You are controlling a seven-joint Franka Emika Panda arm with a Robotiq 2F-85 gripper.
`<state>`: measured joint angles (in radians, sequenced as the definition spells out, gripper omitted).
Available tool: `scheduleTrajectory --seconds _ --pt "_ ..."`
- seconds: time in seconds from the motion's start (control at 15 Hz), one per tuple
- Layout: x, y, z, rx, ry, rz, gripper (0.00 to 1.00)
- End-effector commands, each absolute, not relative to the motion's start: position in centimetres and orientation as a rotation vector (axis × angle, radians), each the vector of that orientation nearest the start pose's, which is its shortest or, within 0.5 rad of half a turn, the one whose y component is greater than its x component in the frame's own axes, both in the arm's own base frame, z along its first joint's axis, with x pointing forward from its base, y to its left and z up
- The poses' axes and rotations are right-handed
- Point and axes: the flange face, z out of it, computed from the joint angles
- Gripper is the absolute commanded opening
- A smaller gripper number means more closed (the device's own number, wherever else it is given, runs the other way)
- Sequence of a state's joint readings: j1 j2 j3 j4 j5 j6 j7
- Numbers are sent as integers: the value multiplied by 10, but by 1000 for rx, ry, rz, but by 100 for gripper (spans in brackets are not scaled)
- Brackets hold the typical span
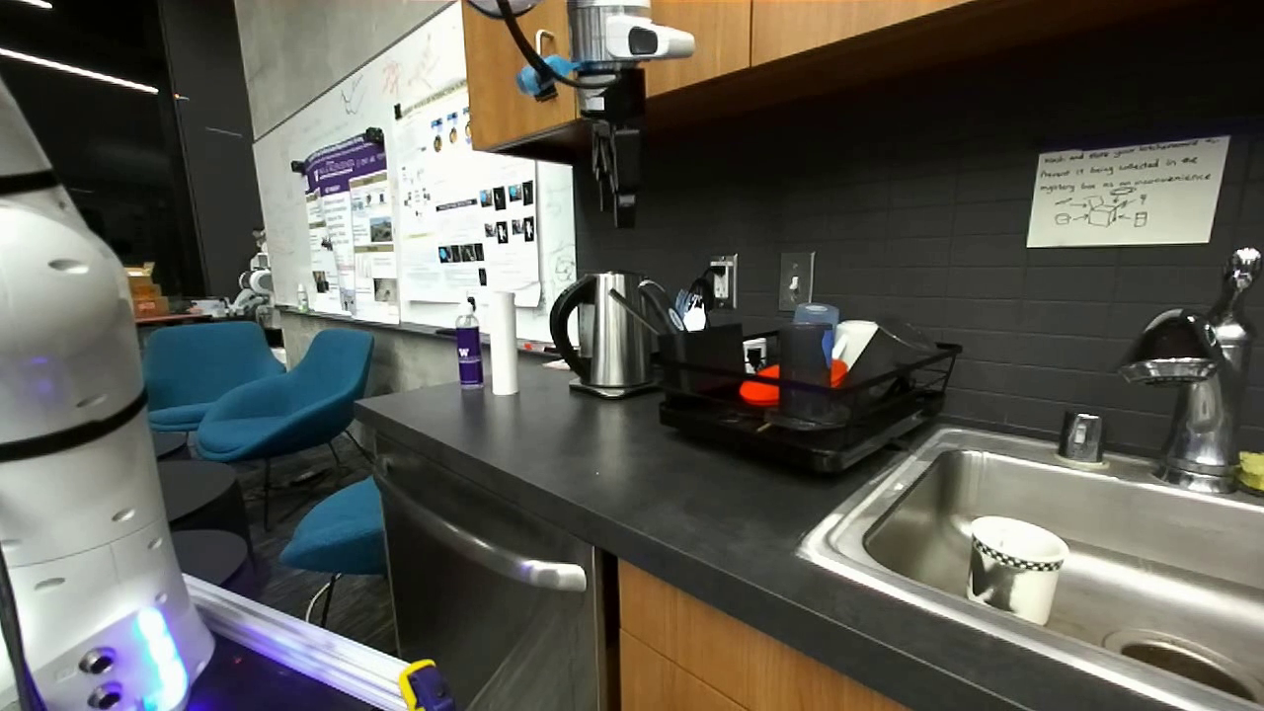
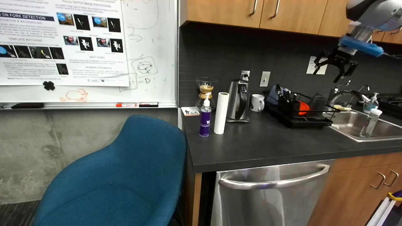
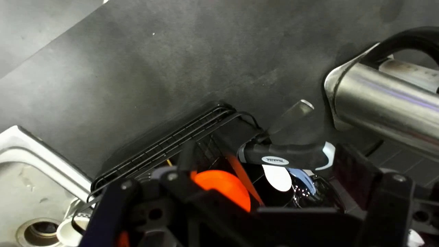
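- Plainly, the gripper (image 2: pixel 325 77) is held well above the dish rack (image 2: pixel 301 122), its fingers parted wide and empty.
- "makita" is printed on a black handle (image 3: pixel 255 156) in that rack.
- "W" is borne by the purple bottle (image 2: pixel 205 124); "NEXT STEPS" can be read on the poster (image 2: pixel 94 67).

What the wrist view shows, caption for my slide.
Open two-fingered black gripper, black wire dish rack beyond, cylindrical silver metal kettle at picture right.
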<state>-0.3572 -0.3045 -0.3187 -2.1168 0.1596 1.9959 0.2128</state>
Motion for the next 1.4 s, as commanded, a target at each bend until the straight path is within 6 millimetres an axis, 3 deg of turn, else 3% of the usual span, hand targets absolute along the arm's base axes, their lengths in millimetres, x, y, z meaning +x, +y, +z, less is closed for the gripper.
scheduleTrajectory --seconds 0.0,0.33,1.27,1.33 --pt "356 -291 555 -2768 1116 -326 100" --pt "338 -263 546 -2917 819 -280 100" --pt "258 -127 482 -3096 220 -68 100" --pt "274 -143 484 -3066 295 -54 100"
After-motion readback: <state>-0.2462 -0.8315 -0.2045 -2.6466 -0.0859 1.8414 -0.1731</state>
